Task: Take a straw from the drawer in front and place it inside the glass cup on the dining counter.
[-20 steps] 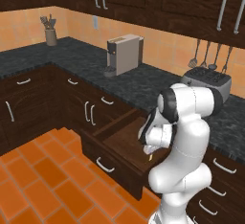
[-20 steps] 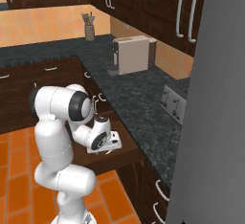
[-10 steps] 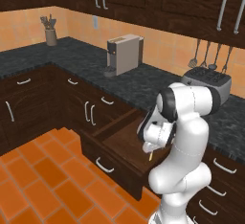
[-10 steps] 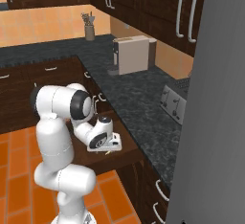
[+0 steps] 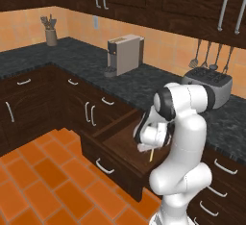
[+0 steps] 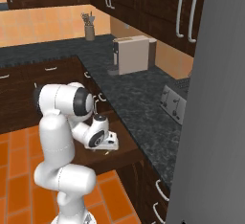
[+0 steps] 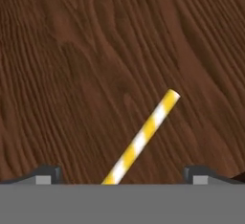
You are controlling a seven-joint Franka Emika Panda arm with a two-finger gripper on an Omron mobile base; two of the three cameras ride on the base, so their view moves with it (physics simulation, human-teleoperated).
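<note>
Left base view: the arm bends down at centre right, its gripper point(image 5: 144, 147) lowered into the open drawer point(image 5: 113, 147); the straw point(image 5: 150, 155) shows just below the hand.

Right base view: the hand sits low at centre left over the drawer floor.

Hand view: fingertips point(image 7: 45, 174) spread wide, holding nothing; the straw lies diagonally between them on the wood.

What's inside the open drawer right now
On the drawer floor lies one yellow-and-white striped straw, between the open gripper fingertips. The arm covers part of the interior, so anything else there stays unseen.
</note>
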